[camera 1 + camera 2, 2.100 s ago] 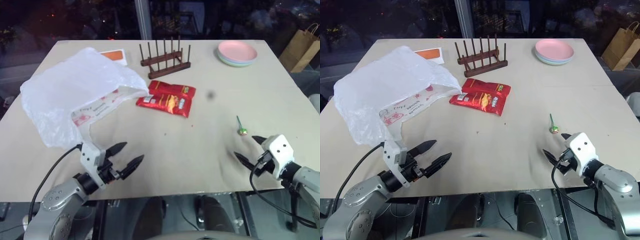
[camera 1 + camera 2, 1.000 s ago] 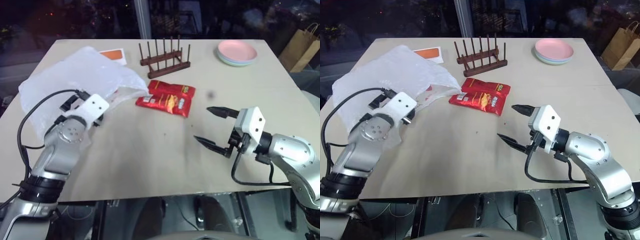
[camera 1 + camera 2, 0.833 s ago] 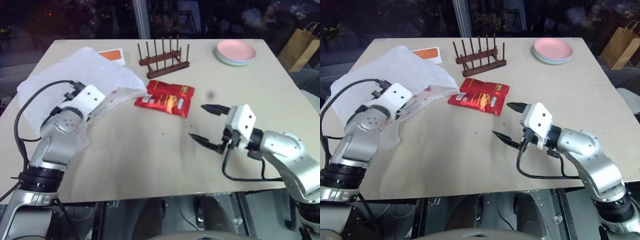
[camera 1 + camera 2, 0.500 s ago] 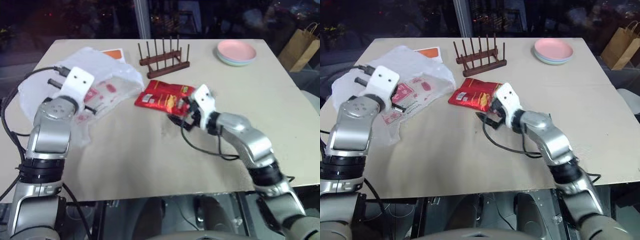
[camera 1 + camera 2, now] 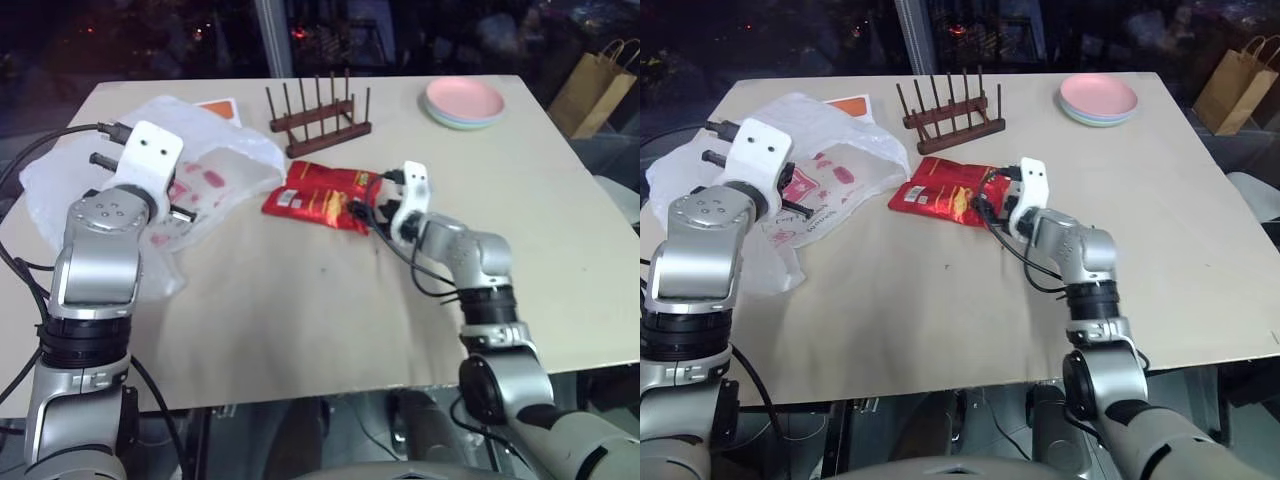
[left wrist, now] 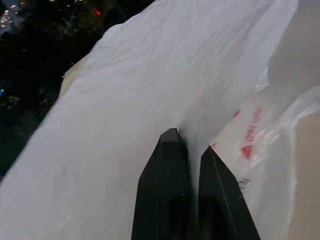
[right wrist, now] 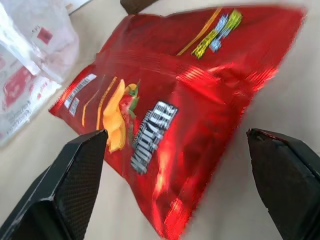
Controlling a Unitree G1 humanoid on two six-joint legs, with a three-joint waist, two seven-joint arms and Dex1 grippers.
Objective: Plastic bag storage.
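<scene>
Leftward, plastic bag (image 6: 150,90) pinched in closed left tool (image 6: 189,150), right tool (image 7: 175,165) (fingers spread wide, empty) facing red snack packets (image 7: 180,95).

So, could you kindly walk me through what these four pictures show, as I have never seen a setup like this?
This is a humanoid robot with two arms, each ending in a gripper of two black fingers. Two pictures come from cameras in its head, looking down over a table; the other two come from cameras on its wrists, looking along the fingers. The left gripper is shut on a fold of the plastic bag. The right gripper is open, its fingers either side of the red snack packets, not gripping them. Also on the table: a wooden peg rack, stacked plates and an orange card. A brown paper bag stands beyond the table.
</scene>
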